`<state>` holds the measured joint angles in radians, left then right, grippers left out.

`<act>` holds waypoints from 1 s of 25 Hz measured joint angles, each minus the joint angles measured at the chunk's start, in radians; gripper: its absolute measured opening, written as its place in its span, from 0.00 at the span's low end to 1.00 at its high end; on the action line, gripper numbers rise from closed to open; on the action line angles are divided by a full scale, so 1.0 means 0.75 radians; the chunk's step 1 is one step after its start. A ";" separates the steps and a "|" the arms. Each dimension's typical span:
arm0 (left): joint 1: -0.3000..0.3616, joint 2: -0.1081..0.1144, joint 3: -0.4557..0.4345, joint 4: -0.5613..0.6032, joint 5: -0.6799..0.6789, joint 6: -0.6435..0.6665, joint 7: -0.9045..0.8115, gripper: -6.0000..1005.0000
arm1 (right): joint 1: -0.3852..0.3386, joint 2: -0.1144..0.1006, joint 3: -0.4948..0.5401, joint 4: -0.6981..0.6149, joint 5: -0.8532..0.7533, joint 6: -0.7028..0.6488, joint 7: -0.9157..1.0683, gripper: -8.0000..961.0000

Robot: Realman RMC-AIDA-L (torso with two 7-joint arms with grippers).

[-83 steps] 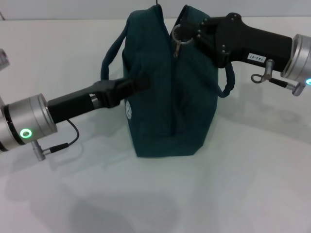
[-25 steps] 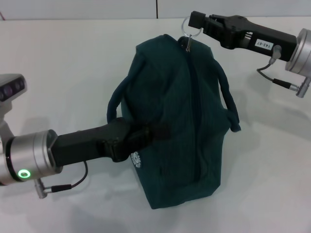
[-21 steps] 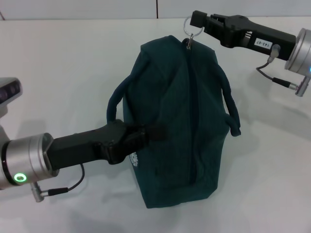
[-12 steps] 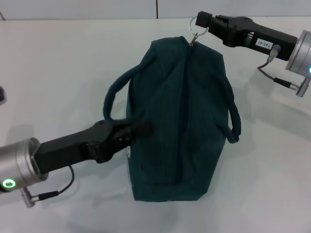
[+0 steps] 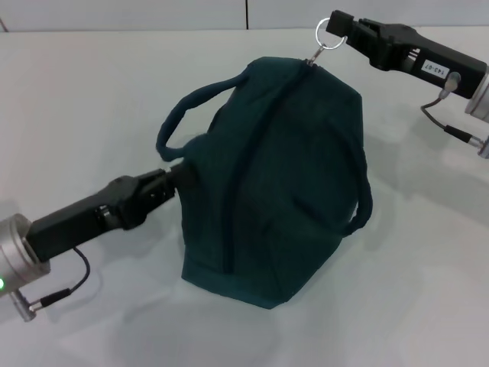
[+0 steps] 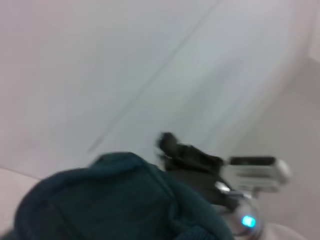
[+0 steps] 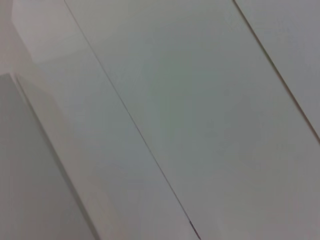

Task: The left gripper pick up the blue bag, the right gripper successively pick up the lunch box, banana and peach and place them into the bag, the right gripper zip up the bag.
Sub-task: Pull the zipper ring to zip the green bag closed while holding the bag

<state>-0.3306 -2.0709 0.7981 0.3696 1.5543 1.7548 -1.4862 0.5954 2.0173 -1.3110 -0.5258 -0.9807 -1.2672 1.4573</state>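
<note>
At 8 o'clock in the head view, left gripper (image 5: 174, 180) comes in low, tips pressed into the near side of the blue bag (image 5: 283, 191). Tips are nearly shut on the fabric.

Bag sits centre on the white table (image 5: 92, 92), tilted, zip (image 5: 252, 153) run closed up to the far end. Soft cloth that sags and shifts under a pull; judging by how it bulges, it's loaded and not light. Best holds: loop handles (image 5: 172, 126) or the ring. Contents hidden; no lunch box, banana or peach in view, presumably inside.

At 1 o'clock, right gripper (image 5: 338, 27) is clamped on the metal ring pull (image 5: 327, 35) at the bag's top far corner. Zipping looks essentially complete.

Right wrist view shows only bare wall panels.
</note>
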 joint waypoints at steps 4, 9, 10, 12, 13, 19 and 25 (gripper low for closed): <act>0.000 -0.012 -0.060 -0.003 0.002 -0.067 0.005 0.08 | -0.008 0.000 0.002 -0.003 0.003 -0.021 0.000 0.02; -0.033 0.001 -0.075 0.001 -0.001 -0.119 0.015 0.08 | -0.023 0.001 0.029 0.005 0.003 -0.058 -0.012 0.02; -0.043 0.007 -0.081 0.004 -0.005 -0.128 0.011 0.08 | -0.027 0.001 0.032 0.005 0.003 -0.063 -0.016 0.02; -0.057 0.016 -0.098 0.024 -0.015 -0.140 -0.011 0.12 | -0.038 0.001 0.035 0.002 0.003 -0.065 -0.018 0.02; -0.063 0.024 -0.115 0.065 -0.020 -0.145 -0.048 0.16 | -0.041 0.001 0.038 0.002 0.003 -0.068 -0.020 0.02; -0.089 0.045 -0.119 0.177 -0.020 -0.149 -0.135 0.38 | -0.056 -0.001 0.069 0.009 0.005 -0.112 -0.041 0.02; -0.199 0.073 -0.097 0.325 0.057 -0.137 -0.387 0.74 | -0.069 0.000 0.072 0.009 0.007 -0.139 -0.047 0.02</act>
<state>-0.4799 -2.0159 0.7253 0.6136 1.5968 1.6519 -1.7767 0.5439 2.0170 -1.2571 -0.5191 -0.9755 -1.3711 1.4218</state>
